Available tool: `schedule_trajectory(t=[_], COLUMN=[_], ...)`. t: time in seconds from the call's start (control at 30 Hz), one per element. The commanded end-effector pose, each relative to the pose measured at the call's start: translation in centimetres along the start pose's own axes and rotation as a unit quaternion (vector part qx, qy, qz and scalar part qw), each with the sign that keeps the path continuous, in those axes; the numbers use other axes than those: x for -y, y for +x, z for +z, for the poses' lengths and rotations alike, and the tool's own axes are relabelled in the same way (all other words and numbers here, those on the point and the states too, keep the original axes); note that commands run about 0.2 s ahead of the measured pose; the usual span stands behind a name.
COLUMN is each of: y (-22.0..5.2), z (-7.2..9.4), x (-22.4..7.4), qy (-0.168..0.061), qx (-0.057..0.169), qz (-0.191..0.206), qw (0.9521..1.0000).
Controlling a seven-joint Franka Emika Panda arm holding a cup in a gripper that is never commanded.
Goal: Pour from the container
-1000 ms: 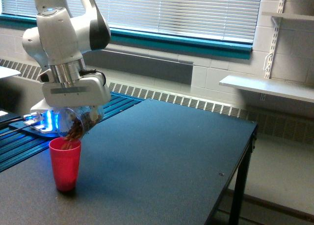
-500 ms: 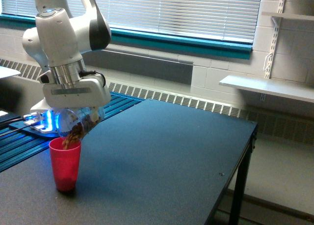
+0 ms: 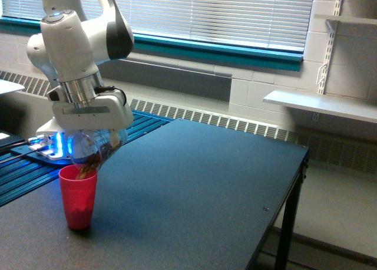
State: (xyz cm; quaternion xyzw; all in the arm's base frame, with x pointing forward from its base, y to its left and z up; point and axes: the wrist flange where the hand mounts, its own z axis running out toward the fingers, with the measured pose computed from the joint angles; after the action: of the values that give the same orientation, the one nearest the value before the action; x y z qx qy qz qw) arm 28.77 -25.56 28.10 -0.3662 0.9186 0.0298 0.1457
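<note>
- claw [image 3: 94, 141] clamped on the container [image 3: 97, 146]; fingers mostly hidden behind the clear plastic, so the exact grip width is hard to read; the white claw housing sits right above the container
- container is a clear round cup, tipped steeply with its mouth down toward the exterior view's left; mouth sits directly over the rim of the red cup [image 3: 78, 196], just above it or touching, cannot tell which
- brown contents [image 3: 88, 159] bunched at the container's lower mouth end, reaching to the red cup's opening; some brown bits also show farther up inside the clear wall
- red cup stands upright on the worktop [image 3: 194, 193], near its edge at the exterior view's left; slightly see-through, dark contents showing through its lower part
- worktop is dark, speckled, with a black frame and a leg at the exterior view's right; rest of its surface carries nothing else in view
- white robot arm [image 3: 73, 43] comes down from the top at the exterior view's left; dark joint cover on its side
- blue-lit device [image 3: 50, 147] behind the claw, on a blue ribbed surface [image 3: 23, 175] beside the worktop
- background: window blinds [image 3: 218, 13] with a teal sill; radiator vent strip along the wall; white wall shelf [image 3: 321, 105] at the exterior view's right
</note>
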Motion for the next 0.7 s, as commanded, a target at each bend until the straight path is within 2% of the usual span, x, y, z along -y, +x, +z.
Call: schedule_trajectory(t=[0.03, 0.7], y=[-0.31, -0.41], z=[0.19, -0.56], x=[0.18, 0.51], qy=[-0.005, 0.002], qx=[0.003, 0.008], qz=[-0.011, -0.015], qw=[0.9999, 0.9999])
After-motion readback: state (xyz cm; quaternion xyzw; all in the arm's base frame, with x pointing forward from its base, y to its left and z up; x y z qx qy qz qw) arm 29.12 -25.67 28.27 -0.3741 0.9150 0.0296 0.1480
